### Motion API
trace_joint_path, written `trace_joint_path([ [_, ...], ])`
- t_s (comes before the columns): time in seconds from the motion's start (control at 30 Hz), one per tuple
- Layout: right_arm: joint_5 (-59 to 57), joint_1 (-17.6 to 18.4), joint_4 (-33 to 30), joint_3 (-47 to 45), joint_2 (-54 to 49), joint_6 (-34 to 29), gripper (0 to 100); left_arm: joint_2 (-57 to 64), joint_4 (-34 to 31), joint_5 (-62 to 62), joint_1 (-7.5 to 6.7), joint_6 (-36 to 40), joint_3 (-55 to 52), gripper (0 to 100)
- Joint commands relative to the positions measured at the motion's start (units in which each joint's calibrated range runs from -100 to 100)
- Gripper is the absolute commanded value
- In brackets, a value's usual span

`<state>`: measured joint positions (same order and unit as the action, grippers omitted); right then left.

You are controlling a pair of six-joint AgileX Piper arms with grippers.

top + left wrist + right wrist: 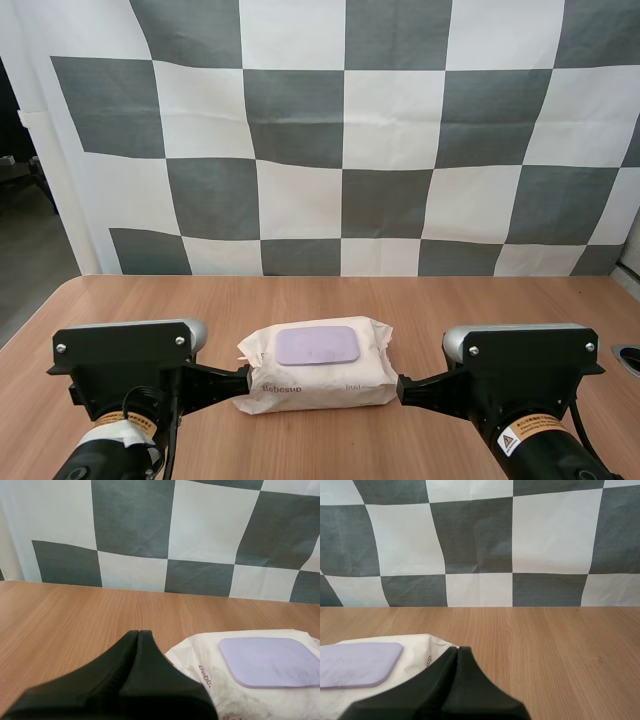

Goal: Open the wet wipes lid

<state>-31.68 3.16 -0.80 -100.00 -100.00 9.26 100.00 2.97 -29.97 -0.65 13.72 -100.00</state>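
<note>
both clenched on nothing, left gripper [244, 378] and right gripper [401, 385] flank the wet wipes pack [320, 386], its purple lid [317, 345] on top.

Brown lettering on the front wall of the pack of wet wipes [330, 385] in the high view reads "Bebesup", and there's a fainter word further along that I can't make out. From the left wrist, just "Bebe" shows on the pack's near edge. From the right wrist, only the tail "up" peeks out, and the lilac lid [357, 664] carries faint script, unreadable. On the right arm [520, 365] sits a warning-triangle sticker [527, 437], its small print too fine to read.
</note>
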Motion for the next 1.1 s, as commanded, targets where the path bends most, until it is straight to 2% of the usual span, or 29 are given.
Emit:
trace_joint_path([
  [0.0, 0.0, 0.0, 0.0, 0.0, 0.0, 0.0, 0, 0.0, 0.1, 0.0, -0.02, 0.0, 0.0, 0],
  [0.33, 0.8, 0.0, 0.0, 0.0, 0.0, 0.0, 0, 0.0, -0.4, 1.6, -0.02, 0.0, 0.0, 0],
  [0.5, 4.7, 0.0, -1.4, 0.0, 0.0, 0.0, 0, 0.0, -3.8, 6.8, -0.02, 0.0, 2.2, 0],
  [0.83, 3.2, 0.0, -1.7, 16.5, 0.0, 0.0, 0, 0.0, -5.9, 6.6, -0.02, 0.0, 20.4, 0],
  [1.07, 2.6, 0.0, -1.7, 22.6, 0.0, 0.0, 0, 0.0, -6.7, 4.6, -0.02, 0.0, 24.3, 0],
])
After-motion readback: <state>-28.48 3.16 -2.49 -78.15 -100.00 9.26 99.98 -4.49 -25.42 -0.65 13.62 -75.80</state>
